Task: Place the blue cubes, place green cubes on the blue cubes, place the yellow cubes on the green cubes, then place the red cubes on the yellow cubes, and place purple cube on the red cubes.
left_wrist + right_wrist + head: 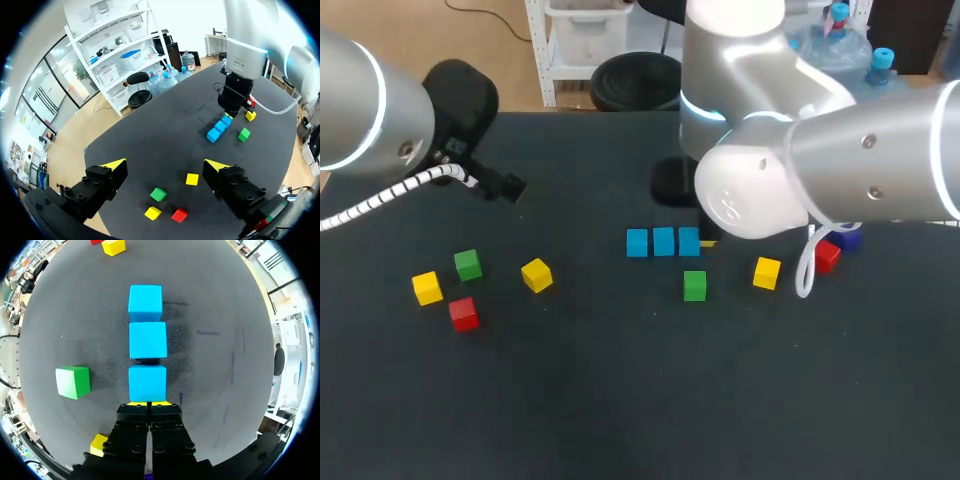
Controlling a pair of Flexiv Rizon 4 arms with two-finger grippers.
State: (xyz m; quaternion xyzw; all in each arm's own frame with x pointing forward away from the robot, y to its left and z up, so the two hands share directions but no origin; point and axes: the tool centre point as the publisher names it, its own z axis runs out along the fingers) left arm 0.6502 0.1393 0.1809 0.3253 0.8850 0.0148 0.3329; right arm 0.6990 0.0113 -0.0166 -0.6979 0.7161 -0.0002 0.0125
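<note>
Three blue cubes point(664, 241) lie in a close row at mid table. In the right wrist view my right gripper point(149, 403) is shut and empty, its tips right behind the nearest blue cube point(147, 383). A green cube point(694, 286), a yellow cube point(767, 273), a red cube point(827, 256) and a purple cube point(847, 238), partly hidden by my right arm, lie near the row. At the left lie two yellow cubes point(427, 288) point(536, 275), a green one point(468, 264) and a red one point(464, 313). My left gripper point(165, 167) hangs open above that left group, holding nothing.
My bulky right arm point(820, 160) covers the table behind and to the right of the blue row. The dark tabletop point(620, 400) stretches bare toward the front edge.
</note>
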